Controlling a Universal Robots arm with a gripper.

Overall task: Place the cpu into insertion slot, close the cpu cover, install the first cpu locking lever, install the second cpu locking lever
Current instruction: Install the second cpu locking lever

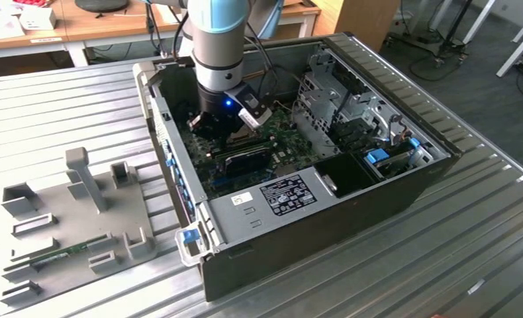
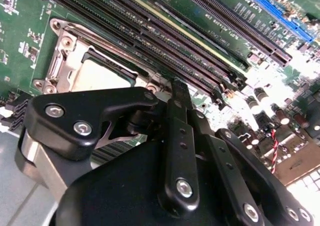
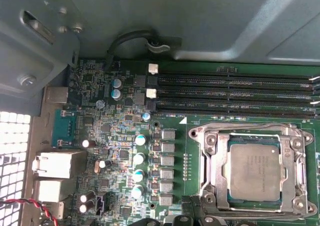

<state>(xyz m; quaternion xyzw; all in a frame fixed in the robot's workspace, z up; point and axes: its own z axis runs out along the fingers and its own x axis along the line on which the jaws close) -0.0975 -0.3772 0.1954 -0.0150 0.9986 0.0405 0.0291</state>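
We see the dull grey square cpu point(image 3: 255, 172) already lying in the silver-rimmed square insertion slot point(image 3: 207, 183) on the green circuit board, with the thin silvery cpu cover point(image 3: 250, 131) down around it. In the exterior view our black claw point(image 1: 219, 127) hangs low inside the open computer case point(image 1: 332, 218), directly over the board. In the second wrist view the socket lies just beyond the fingertips point(image 2: 179, 88). The claw is fully shut, and nothing shows in its grasp.

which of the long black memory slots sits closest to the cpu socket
The lowest long black memory slot in the first wrist view, bordering the silvery square socket frame; the others lie beyond it.
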